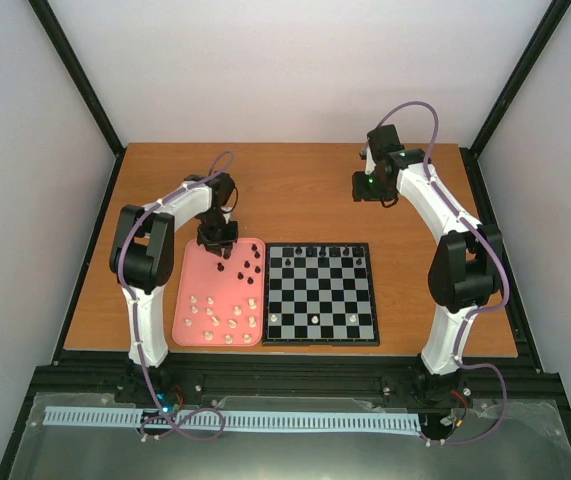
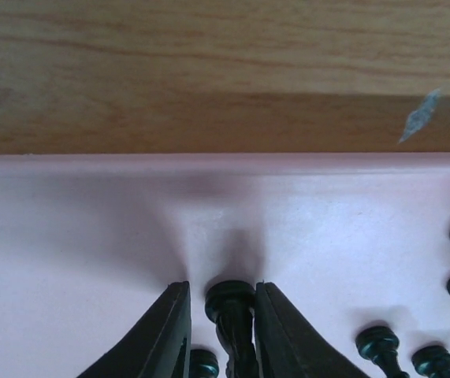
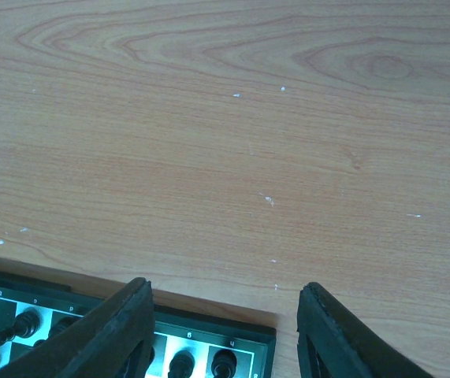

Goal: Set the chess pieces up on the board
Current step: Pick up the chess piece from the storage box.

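Black chess piece between left pincer tips, pink tray beneath, wooden table beyond

Tiny marks on board border, too blurred to read.

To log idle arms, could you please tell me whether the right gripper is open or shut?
Open. In the wrist view the right gripper has its fingers wide apart, with nothing gripped between them.

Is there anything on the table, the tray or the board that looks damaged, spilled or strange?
Nothing is visibly spilled or broken. Only small marks stand out: a pale scuff on the wooden table beyond the pink tray, and some white specks on the wood near the board.
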`<action>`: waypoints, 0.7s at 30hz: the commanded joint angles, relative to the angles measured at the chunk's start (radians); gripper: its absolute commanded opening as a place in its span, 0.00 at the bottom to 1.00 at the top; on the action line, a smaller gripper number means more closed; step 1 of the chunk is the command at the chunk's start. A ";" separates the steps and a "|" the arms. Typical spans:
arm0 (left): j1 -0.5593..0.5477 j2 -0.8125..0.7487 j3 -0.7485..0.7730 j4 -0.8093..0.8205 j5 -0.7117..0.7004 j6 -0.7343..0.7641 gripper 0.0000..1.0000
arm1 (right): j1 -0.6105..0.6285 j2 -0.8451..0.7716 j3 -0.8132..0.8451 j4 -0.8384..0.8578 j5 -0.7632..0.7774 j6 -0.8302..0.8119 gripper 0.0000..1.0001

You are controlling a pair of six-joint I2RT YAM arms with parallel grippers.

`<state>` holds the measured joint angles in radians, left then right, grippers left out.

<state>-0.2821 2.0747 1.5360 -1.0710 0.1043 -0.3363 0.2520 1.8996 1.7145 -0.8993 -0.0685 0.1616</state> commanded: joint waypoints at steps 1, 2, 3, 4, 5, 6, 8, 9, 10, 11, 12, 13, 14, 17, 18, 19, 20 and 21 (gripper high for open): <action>-0.005 -0.030 -0.020 -0.003 0.001 -0.002 0.22 | -0.007 -0.004 -0.002 0.016 -0.011 -0.003 0.50; -0.005 -0.031 -0.022 -0.003 0.002 -0.002 0.20 | -0.006 -0.003 -0.004 0.017 -0.011 -0.003 0.50; -0.005 -0.031 -0.025 -0.003 0.003 -0.002 0.18 | -0.005 -0.002 -0.005 0.018 -0.012 -0.003 0.50; -0.005 -0.033 -0.026 -0.003 0.003 -0.003 0.15 | -0.005 -0.002 -0.006 0.019 -0.012 -0.004 0.50; -0.005 -0.034 -0.027 -0.004 0.002 -0.003 0.12 | -0.005 -0.001 -0.007 0.019 -0.013 -0.004 0.50; -0.005 -0.037 -0.026 -0.004 0.000 -0.003 0.10 | -0.006 -0.001 -0.008 0.020 -0.013 -0.004 0.50; -0.005 -0.038 -0.020 -0.010 -0.003 -0.001 0.07 | -0.005 0.001 -0.007 0.020 -0.016 -0.001 0.50; -0.005 -0.038 -0.014 -0.014 -0.003 -0.001 0.07 | -0.005 0.002 -0.007 0.022 -0.016 -0.002 0.50; -0.005 -0.036 -0.007 -0.020 -0.002 -0.001 0.07 | -0.006 0.004 -0.004 0.021 -0.016 -0.002 0.50; -0.005 -0.035 0.004 -0.028 -0.001 0.000 0.06 | -0.006 0.006 -0.002 0.020 -0.016 -0.002 0.50; -0.006 -0.035 0.014 -0.038 -0.002 0.001 0.05 | -0.007 0.007 0.000 0.019 -0.016 -0.002 0.50; -0.006 -0.037 0.026 -0.046 -0.002 0.000 0.05 | -0.006 0.009 0.003 0.019 -0.017 -0.001 0.50; -0.006 -0.038 0.037 -0.058 -0.002 0.001 0.05 | -0.006 0.008 0.003 0.019 -0.017 -0.001 0.50; -0.013 -0.045 0.085 -0.107 -0.004 -0.003 0.05 | -0.005 0.009 0.006 0.019 -0.016 0.000 0.50; -0.020 -0.047 0.106 -0.123 -0.005 -0.005 0.05 | -0.006 0.009 0.005 0.019 -0.016 0.000 0.50; -0.030 -0.049 0.140 -0.141 -0.006 -0.006 0.05 | -0.005 0.008 0.006 0.019 -0.015 0.000 0.50; -0.042 -0.050 0.168 -0.157 -0.008 -0.008 0.05 | -0.005 0.010 0.005 0.019 -0.016 0.000 0.50; -0.063 -0.049 0.197 -0.180 -0.010 -0.010 0.05 | -0.006 0.011 0.007 0.019 -0.014 0.000 0.50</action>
<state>-0.2935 2.0590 1.6161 -1.1660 0.1005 -0.3408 0.2520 1.9007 1.7134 -0.8928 -0.0853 0.1619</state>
